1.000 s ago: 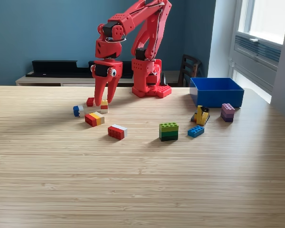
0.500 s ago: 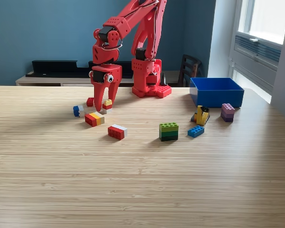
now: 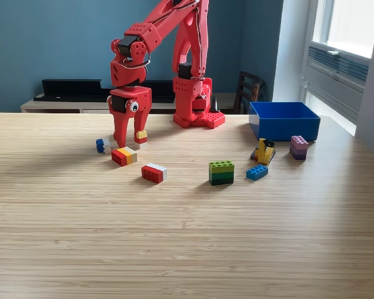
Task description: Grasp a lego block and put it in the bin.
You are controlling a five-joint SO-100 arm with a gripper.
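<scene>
The red gripper (image 3: 128,133) hung left of centre in the exterior view, jaws parted and pointing down at the desk (image 3: 187,237), beside a small yellow-topped block (image 3: 141,136). The blue bin (image 3: 283,120) sat at the frame's right, well apart from it.

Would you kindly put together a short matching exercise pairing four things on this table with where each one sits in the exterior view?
Things:
1. bin
2. green block
3. purple block
4. gripper

Places:
A. near the table's middle, beside a small blue brick
B. over the blocks at the exterior view's left
C. far right of the table, by the window
D. just in front of the bin's right corner

Pairs: 1-C, 2-A, 3-D, 4-B
</scene>
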